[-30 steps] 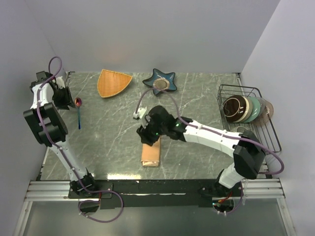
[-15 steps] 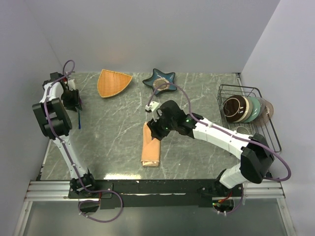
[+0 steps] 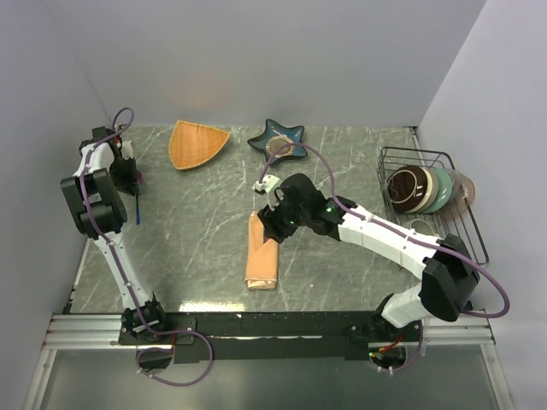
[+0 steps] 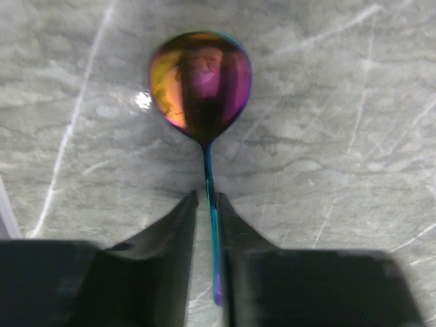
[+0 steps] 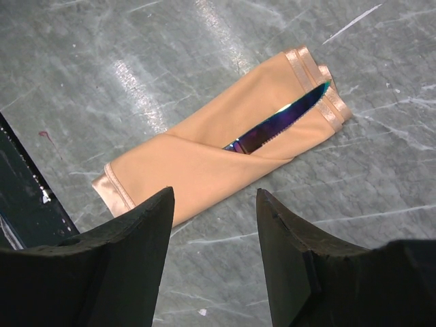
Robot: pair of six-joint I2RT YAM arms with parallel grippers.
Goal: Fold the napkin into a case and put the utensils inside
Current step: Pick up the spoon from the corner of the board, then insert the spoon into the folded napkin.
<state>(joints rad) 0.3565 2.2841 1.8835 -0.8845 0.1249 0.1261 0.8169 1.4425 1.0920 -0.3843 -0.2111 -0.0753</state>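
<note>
The spoon (image 4: 201, 85) lies on the marble at the far left, its iridescent bowl pointing away and its thin handle (image 3: 138, 208) running back between my left gripper's jaws. My left gripper (image 4: 206, 197) (image 3: 130, 178) straddles the handle. Its jaws are narrow, the right finger (image 4: 235, 225) against the handle and a small gap left at the other finger. The peach napkin (image 3: 261, 256) (image 5: 204, 163) lies folded into a long case mid-table, with a serrated knife (image 5: 279, 122) tucked in its pocket. My right gripper (image 5: 214, 194) (image 3: 272, 224) hovers open over the case's far end, holding nothing.
An orange fan-shaped dish (image 3: 195, 143) and a blue star-shaped dish (image 3: 279, 141) sit at the back. A wire rack (image 3: 389, 158) with bowls stands at the right edge. Walls close in the left, back and right sides.
My left gripper has come down over the spoon and narrowed its jaws round the handle. My right gripper shifted a little above the napkin, slightly toward the back, then held still.
</note>
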